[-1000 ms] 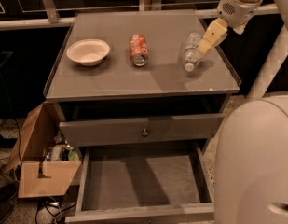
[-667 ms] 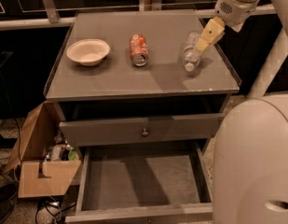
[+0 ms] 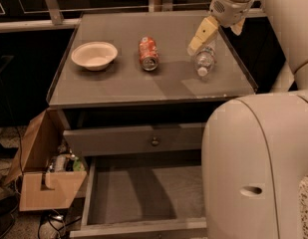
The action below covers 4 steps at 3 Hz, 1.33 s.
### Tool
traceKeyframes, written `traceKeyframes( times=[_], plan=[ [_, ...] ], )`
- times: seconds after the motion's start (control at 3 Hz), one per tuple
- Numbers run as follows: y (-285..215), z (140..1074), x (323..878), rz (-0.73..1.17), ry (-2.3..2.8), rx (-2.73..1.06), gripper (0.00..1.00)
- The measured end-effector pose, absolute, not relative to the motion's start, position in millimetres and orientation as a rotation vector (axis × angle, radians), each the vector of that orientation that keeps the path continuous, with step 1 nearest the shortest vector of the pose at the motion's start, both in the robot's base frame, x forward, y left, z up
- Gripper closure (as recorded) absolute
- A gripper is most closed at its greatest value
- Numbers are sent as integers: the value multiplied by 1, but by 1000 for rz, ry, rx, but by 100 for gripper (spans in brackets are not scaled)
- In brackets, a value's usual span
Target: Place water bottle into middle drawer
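Robot body [image 3: 258, 168]: the pale base fills the near right and hides the right end of the open drawer.
Middle drawer [image 3: 143, 198]: pulled fully out at the bottom with its flat grey floor bare, so I judge it ready to receive the bottle from above.
Cardboard box [image 3: 44, 178]: stands on the floor left of the cabinet, flap open, apart from the task.
Upper drawer front [image 3: 123, 141]: closed, with a small round knob [image 3: 155, 141], so it leaves the drop below unobstructed.
Cabinet top [image 3: 143, 86]: carries all three loose items.
Water bottle [image 3: 205, 59]: lies on its side at the right of the top, cap toward the camera; not yet lifted.
Soda can [image 3: 148, 54]: on its side mid-top, well apart from the bottle.
Bowl [image 3: 94, 55]: upright at left.
Gripper [image 3: 201, 40]: reaches down at the bottle's far end, probably lining up a grasp; it is open, not gripping.
Count: one bottle, one can, one bowl, one box, one open drawer, one closed front.
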<state>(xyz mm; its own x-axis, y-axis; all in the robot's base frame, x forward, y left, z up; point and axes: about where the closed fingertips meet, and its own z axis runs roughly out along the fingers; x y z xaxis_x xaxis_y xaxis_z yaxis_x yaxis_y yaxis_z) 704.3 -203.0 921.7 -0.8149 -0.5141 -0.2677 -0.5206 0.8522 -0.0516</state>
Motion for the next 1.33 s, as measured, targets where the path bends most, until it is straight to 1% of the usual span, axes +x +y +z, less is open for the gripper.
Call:
traceKeyframes(
  times=[0.33,1.33],
  plan=[
    [-203,922,704,35,2756,-786,0],
    [-185,888,740,48,2774,-757,0]
  ],
)
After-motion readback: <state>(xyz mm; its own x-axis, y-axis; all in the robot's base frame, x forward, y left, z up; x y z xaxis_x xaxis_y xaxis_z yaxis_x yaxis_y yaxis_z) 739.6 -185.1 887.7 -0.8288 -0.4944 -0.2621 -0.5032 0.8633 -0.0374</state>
